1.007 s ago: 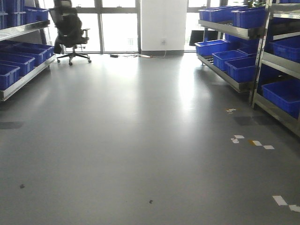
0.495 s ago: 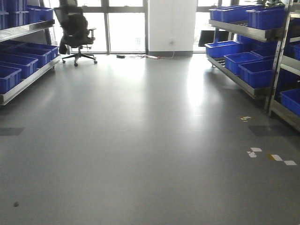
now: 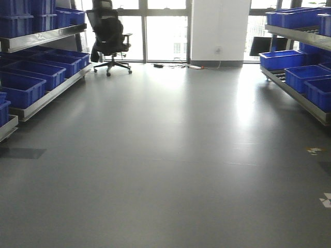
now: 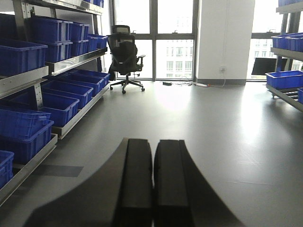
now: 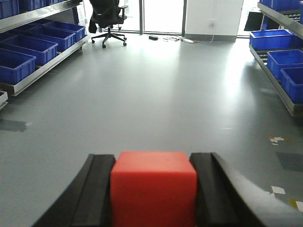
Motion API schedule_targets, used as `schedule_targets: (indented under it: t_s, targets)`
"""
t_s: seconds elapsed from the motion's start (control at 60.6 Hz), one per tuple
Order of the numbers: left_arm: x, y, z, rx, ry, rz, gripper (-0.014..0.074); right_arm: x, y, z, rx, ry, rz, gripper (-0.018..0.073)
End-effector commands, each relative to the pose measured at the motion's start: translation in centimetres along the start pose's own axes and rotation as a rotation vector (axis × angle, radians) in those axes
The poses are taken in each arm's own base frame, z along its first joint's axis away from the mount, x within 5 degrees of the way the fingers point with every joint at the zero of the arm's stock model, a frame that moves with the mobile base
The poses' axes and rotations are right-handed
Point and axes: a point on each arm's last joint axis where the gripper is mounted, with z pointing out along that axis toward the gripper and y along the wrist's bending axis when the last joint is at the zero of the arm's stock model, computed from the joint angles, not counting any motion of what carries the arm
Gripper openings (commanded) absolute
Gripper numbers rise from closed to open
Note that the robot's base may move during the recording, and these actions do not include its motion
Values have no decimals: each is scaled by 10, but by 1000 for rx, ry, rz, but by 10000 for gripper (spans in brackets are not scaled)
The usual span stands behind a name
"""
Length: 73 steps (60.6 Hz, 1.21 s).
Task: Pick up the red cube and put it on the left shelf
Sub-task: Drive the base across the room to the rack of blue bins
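Currently held: red cube [image 5: 154, 194], clamped by two opposite sides in the closed jaws of the right gripper [image 5: 154, 163]; its top and near face show.
Left gripper [image 4: 152, 179]: jaws pressed together, nothing between them.
Cube position: in the air over open floor [image 3: 170, 155], well apart from the left shelf [image 3: 51, 93].
Step in hand: judged as carrying toward the shelf; placing is not yet begun.
Risk, slip: the jaws appear to hold by friction on two faces only. A jolt from the mobile base could work the cube loose and drop it on the floor.
Risk, no free spot: bins [image 3: 23, 88] fill the shelf levels in view. The cube may have to go into a bin or onto a narrow metal edge, where it could tip off.
Risk, collision: the shelf's metal edge juts toward the aisle. A low or late approach could strike it with the arm or the cube.
Risk, wrong side: a similar rack [image 3: 295, 93] stands on the right. A turn that way ends in the wrong shelf.
Risk, obstruction: chair [image 3: 109, 33] stands near the shelf's far end and blocks the base if it runs that far.
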Motion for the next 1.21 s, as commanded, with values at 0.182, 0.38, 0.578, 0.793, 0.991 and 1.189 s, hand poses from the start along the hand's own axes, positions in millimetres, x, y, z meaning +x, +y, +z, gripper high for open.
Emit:
schedule_targets:
  t_s: [0.182, 0.38, 0.578, 0.793, 0.991, 1.189]
  targets:
    - [0, 0, -1, 6, -77, 0, 102, -17, 0, -1, 0, -112, -16, 52]
    - [0, 0, -1, 6, -77, 0, 102, -17, 0, -1, 0, -112, -16, 52]
    - [0, 0, -1, 6, -77, 0, 102, -17, 0, -1, 0, -112, -16, 52]
    - [0, 0, -1, 6, -77, 0, 102, -17, 0, -1, 0, -112, -16, 52]
    - [0, 0, -1, 6, -77, 0, 102, -17, 0, -1, 0, -111, -16, 52]
    - [0, 0, -1, 6, -77, 0, 102, -17, 0, -1, 0, -111, -16, 52]
